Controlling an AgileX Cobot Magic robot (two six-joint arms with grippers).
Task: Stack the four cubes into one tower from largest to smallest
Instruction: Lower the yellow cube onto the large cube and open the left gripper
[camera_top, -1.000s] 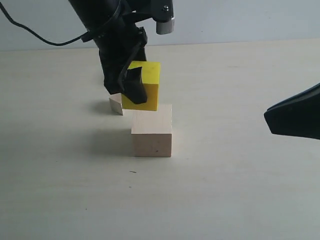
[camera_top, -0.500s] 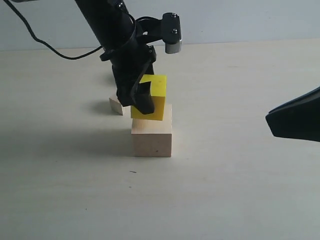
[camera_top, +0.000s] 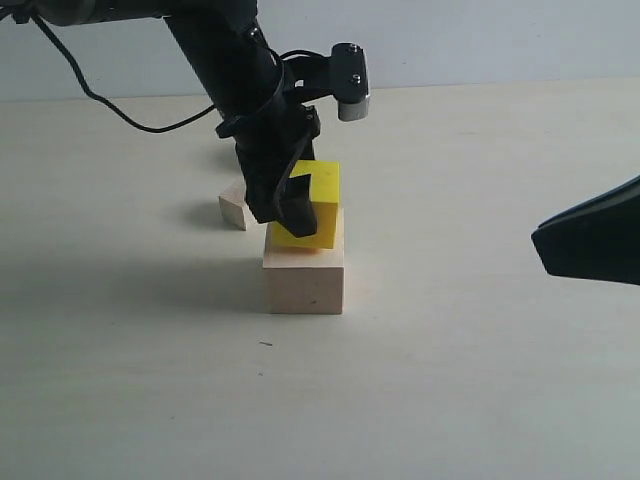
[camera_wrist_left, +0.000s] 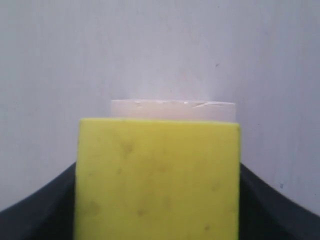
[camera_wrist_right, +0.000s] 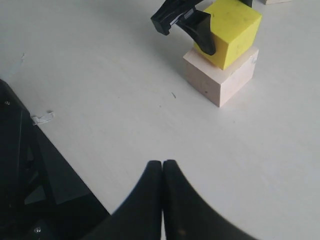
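left gripper (camera_top: 300, 205) clamped on bright yellow cube (camera_top: 322, 190) | held atop large pale wooden cube (camera_top: 304, 280) (bit tilted), middle of desk (camera_top: 450, 380) | right gripper (camera_wrist_right: 162, 172) pressed together

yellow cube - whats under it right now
The large pale wooden cube is directly beneath the yellow cube, which the left gripper grips. The yellow cube covers most of the wooden cube's top face, so whether the two faces fully touch cannot be seen.

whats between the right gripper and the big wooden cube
Just bare table, with one tiny dark fleck on it; the right wrist view shows the stretch from the right gripper to the large pale cube.
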